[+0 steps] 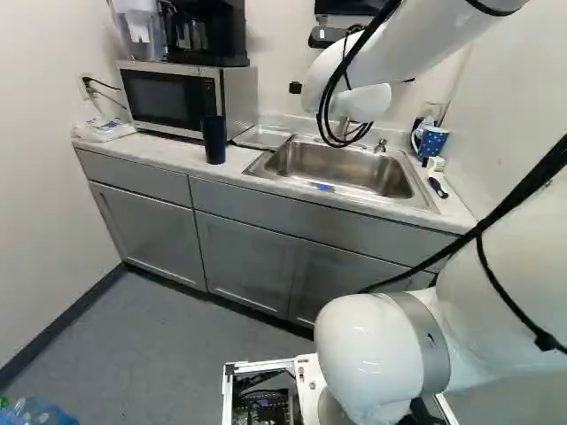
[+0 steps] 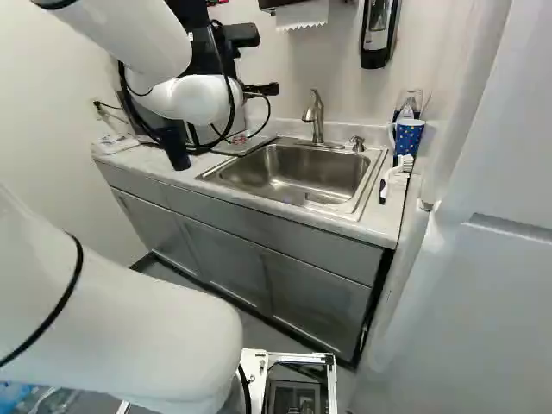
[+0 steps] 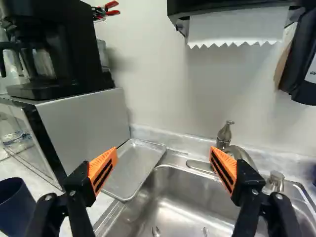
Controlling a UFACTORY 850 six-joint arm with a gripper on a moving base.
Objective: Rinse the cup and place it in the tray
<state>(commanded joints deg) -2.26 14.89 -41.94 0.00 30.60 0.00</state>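
A: Gripper?
B: The black gripper [image 2: 263, 89] was spread wide, nothing between the orange pads [image 3: 102, 169] in the wrist view. It hung above the counter, pointed at the back wall.
A: Cup?
B: The dark blue cup [image 3: 16, 207] stood upright on the counter [image 1: 279, 188], off to one side of the gripper, near the front corner of the microwave [image 3: 84, 131]. Not held.
A: Tray?
B: Flat metal tray [image 3: 136, 168], lying between the microwave and the sink [image 2: 285, 179], ahead of the gripper.
A: Sink area?
B: Faucet [image 2: 316, 119] at the back edge. Small shiny bits down in the basin, too small to name.
A: Other side of the sink?
B: A brush [image 2: 397, 169] lay on the counter, with a blue spotted mug [image 2: 408, 135] just beyond it, at the right of the right base view.
A: Higher up?
B: Coffee maker [image 3: 54, 54] on top of the microwave; paper towel [image 3: 237, 27] sticking out of a dispenser on the wall, soap dispenser [image 2: 379, 30] near it.
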